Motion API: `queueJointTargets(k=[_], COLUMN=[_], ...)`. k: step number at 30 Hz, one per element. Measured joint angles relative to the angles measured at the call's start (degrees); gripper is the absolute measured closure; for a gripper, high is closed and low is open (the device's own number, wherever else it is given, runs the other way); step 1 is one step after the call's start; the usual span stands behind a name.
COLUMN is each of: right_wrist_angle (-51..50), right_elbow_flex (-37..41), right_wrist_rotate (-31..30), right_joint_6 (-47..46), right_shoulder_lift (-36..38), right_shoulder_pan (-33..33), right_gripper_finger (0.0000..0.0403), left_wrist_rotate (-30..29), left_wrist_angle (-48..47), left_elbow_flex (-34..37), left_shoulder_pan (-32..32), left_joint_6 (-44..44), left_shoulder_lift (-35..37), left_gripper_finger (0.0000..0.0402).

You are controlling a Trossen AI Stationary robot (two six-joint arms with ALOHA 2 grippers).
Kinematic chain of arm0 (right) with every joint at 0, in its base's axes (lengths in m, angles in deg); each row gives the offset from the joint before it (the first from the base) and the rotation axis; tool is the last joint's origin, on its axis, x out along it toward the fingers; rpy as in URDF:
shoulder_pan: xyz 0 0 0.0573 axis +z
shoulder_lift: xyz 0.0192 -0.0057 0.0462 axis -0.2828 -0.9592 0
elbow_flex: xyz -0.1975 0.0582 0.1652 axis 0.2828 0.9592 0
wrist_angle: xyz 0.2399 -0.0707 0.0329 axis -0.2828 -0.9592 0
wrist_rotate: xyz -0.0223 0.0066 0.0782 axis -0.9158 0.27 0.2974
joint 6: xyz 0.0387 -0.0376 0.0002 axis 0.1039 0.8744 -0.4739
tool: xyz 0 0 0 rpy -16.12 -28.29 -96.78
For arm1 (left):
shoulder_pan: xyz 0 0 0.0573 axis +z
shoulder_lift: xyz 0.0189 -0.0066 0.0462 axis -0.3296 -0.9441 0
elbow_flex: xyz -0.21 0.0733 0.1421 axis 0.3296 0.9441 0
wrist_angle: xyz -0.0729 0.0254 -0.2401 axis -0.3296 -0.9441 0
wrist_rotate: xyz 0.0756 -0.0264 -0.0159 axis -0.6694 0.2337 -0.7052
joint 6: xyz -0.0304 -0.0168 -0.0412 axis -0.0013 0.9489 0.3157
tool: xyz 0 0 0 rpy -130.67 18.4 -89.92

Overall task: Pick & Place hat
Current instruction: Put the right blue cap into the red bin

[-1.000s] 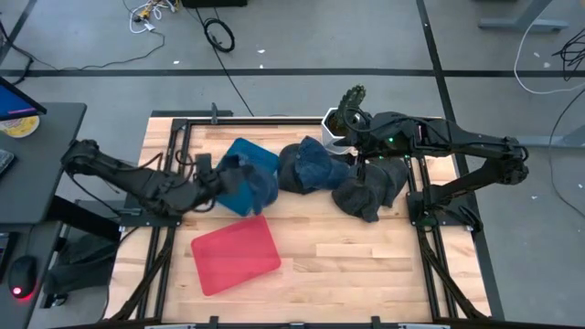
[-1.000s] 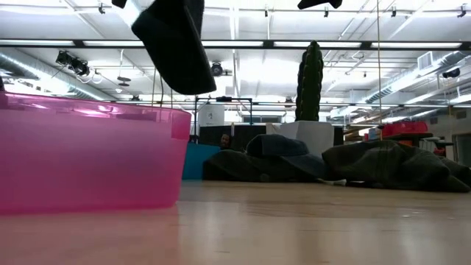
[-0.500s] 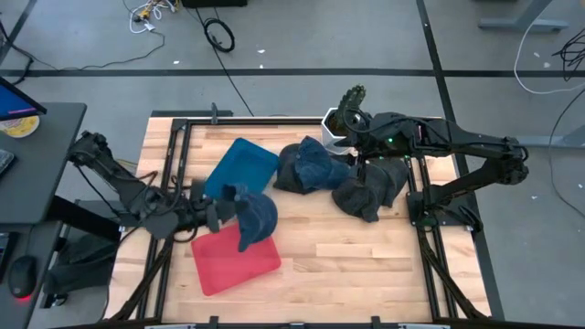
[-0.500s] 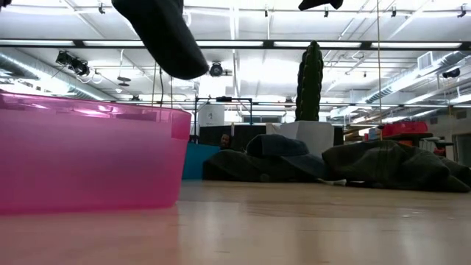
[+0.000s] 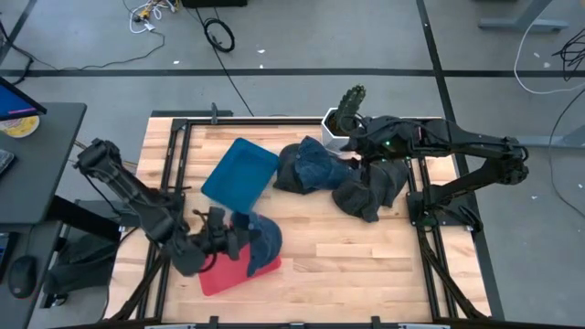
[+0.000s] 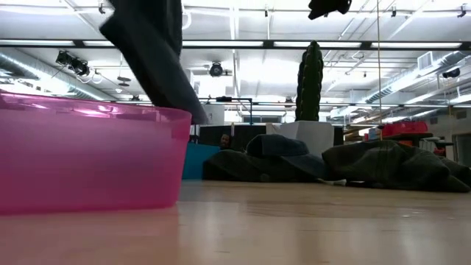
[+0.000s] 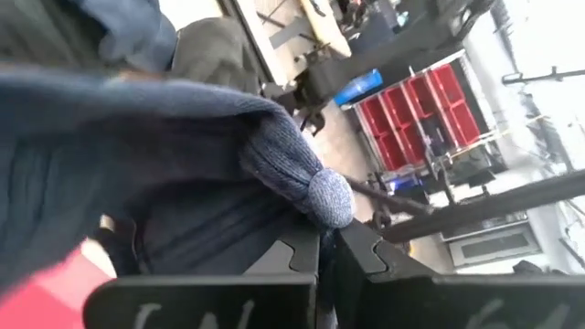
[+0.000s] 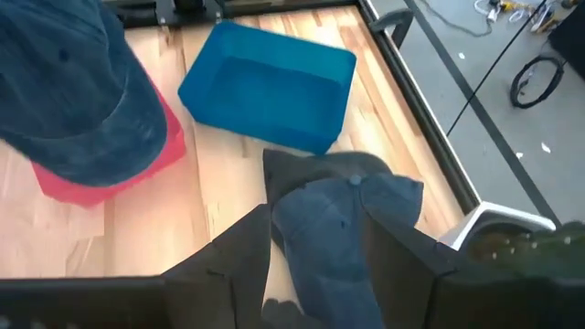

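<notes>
A dark blue hat (image 5: 262, 239) hangs over the red bin (image 5: 222, 277) near the table's front left, with my left gripper (image 5: 235, 241) shut on it. In the low view the hat (image 6: 153, 51) reaches down to the pink bin's rim (image 6: 96, 112). More hats lie piled at the back: a blue cap (image 5: 315, 164) and dark ones (image 5: 373, 187). My right gripper (image 8: 315, 212) hovers open high above the blue cap (image 8: 334, 233), touching nothing. My left gripper pinches a bunched fold of the hat's ribbed cloth (image 7: 315, 196) between its two shut fingers (image 7: 297, 260). The fingers come in about level from the table's left. The hat hangs beyond and below them, slack, above the red bin.
A blue bin (image 5: 239, 172) stands tilted at the back left. A cactus in a white pot (image 5: 343, 117) is at the far edge beside the right arm. Bare wood lies along the front middle and right (image 5: 366, 260).
My left gripper has swung toward the table's near edge and sunk, staying shut on the hat. The hat has travelled from over the blue bin to over the red bin and hangs lower, its lower end now at the bin's rim.
</notes>
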State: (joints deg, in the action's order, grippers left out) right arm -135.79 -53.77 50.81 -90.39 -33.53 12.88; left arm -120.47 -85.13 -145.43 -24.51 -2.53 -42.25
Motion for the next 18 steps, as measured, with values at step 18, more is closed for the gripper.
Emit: queueJointTargets(k=[18], right_wrist_angle=[-1.8], right_elbow_flex=[0.0], right_wrist_rotate=[1.5], right_joint_6=[-4.8], right_shoulder_lift=[0.0], right_shoulder_pan=[0.1], right_gripper_finger=[0.0233], left_wrist_rotate=[-11.1], left_wrist_angle=[1.2], left_elbow_flex=[0.0], left_shoulder_pan=[-9.9], left_joint_6=[1.9], left_shoulder_lift=[-0.4], left_gripper_finger=[0.0395])
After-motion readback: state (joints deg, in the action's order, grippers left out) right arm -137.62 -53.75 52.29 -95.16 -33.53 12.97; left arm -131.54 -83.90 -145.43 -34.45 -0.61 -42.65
